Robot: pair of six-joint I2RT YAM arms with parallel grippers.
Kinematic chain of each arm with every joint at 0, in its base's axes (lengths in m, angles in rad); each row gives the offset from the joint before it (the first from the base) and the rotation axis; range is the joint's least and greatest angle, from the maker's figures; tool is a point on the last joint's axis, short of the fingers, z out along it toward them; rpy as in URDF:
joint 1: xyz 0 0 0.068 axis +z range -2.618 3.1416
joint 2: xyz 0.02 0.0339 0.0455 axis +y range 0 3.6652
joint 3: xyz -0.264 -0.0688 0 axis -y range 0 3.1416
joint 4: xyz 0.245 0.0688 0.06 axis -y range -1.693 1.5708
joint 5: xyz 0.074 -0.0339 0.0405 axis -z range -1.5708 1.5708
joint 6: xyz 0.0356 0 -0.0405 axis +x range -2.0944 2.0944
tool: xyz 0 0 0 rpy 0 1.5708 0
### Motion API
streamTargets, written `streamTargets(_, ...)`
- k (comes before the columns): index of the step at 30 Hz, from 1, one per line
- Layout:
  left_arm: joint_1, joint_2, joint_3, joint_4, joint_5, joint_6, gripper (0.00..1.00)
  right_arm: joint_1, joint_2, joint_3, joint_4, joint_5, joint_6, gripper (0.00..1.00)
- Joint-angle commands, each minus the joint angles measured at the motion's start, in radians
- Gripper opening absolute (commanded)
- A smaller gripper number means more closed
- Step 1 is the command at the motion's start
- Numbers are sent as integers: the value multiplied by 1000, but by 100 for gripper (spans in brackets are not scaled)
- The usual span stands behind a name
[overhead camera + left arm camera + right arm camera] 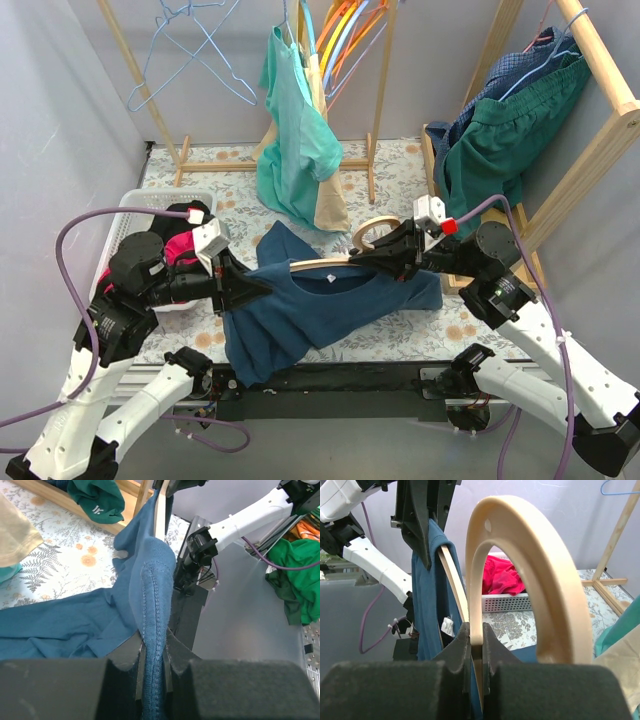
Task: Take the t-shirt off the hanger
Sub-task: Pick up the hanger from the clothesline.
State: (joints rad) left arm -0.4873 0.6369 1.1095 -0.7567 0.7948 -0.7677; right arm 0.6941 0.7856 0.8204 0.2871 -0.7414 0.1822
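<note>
T-shirt (320, 305), dark blue, on wooden hanger (322, 263) between your hands, hem trailing on table (410, 340). Your left hand (262, 288) pinches shirt's shoulder seam tight. Your right hand (365, 262) is clamped on hanger below its hook ring.

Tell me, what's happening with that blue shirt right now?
Left jaws shut on t-shirt. Right jaws shut on hanger. T-shirt not yet off hanger. Teal shirt hangs behind, apart.
</note>
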Motion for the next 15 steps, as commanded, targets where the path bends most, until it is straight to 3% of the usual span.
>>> streamTargets(1,0,3,-14,-7,-150,-15,21,5,-19,51,-12,75,-35,1)
streamTargets(2,0,3,-20,-4,-176,-21,40,5,-19,57,-37,111,-56,1)
streamTargets(4,0,-6,-27,-1,-256,-31,46,5,-22,72,-88,135,-76,1)
streamTargets(6,0,-16,-40,14,-334,-59,65,4,-22,83,-117,169,-107,1)
streamTargets(9,0,-39,-60,30,-491,-87,77,4,-29,92,-166,211,-145,1)
streamTargets(15,0,-71,-128,49,-734,-93,83,5,-43,102,-209,260,-176,1)
